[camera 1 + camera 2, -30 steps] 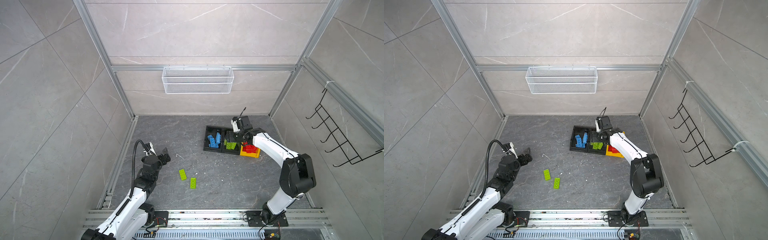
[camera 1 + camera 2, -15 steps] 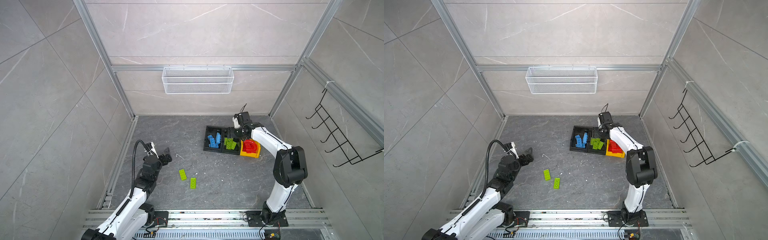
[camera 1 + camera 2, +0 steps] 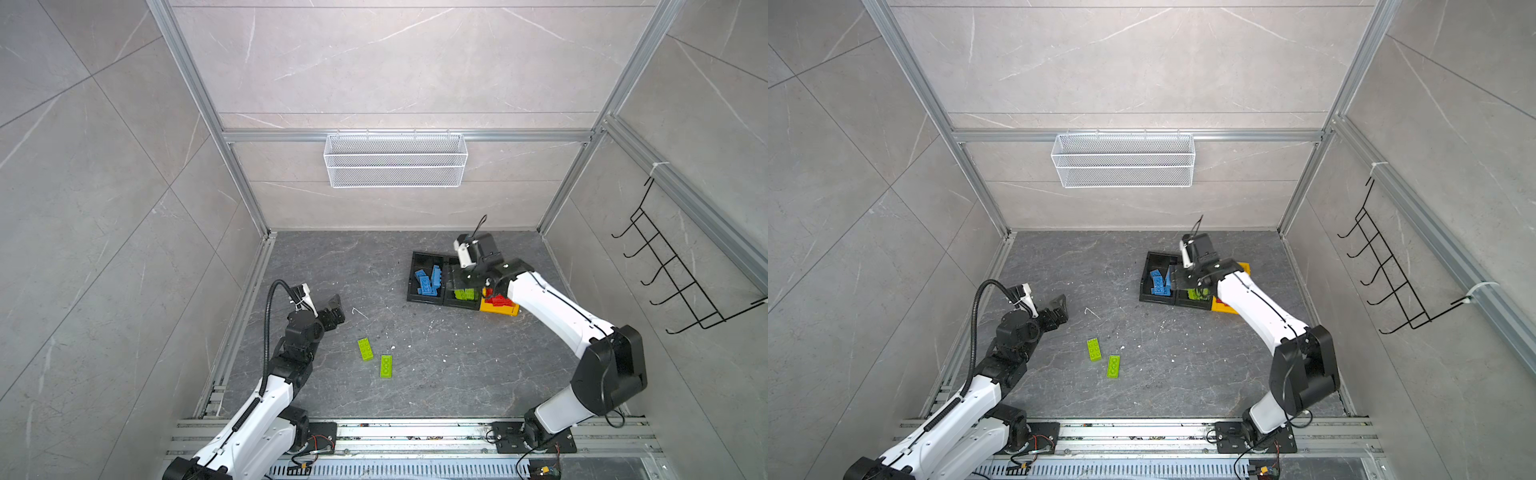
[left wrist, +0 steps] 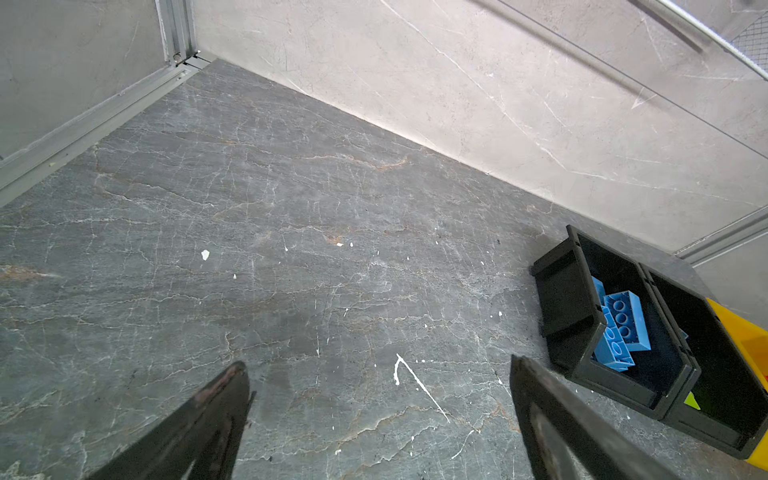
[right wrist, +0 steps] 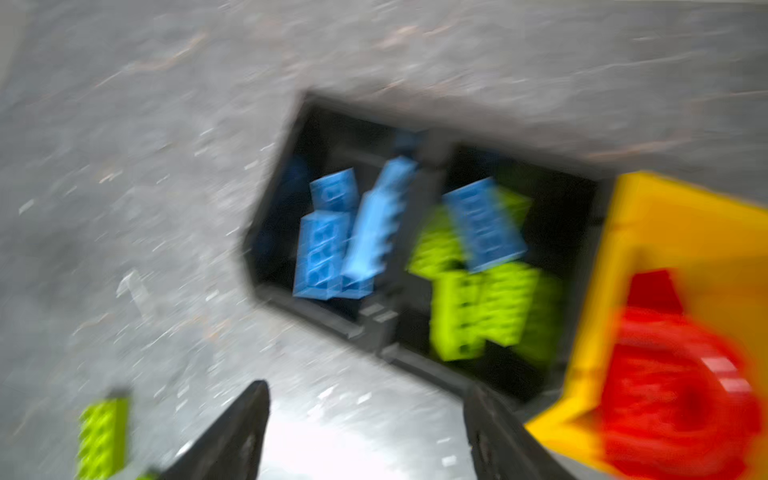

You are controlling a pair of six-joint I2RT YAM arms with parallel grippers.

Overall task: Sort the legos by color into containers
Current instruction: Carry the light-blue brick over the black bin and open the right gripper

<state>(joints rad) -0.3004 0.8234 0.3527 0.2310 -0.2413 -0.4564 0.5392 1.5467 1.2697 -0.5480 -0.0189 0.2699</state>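
Two loose green bricks lie side by side on the tabletop, near the left tool and well apart from the bins. At back right, in a row: blue-brick bin, green-brick bin, yellow bin with red pieces. One blue brick lies among the binned greens. Left tool is spread wide and empty. Right tool is over the bins, fingers apart, nothing between; its wrist view is blurred.

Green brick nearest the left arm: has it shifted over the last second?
No. The green brick lies at the same spot and angle, equally far from the black bin and beside the other green brick.
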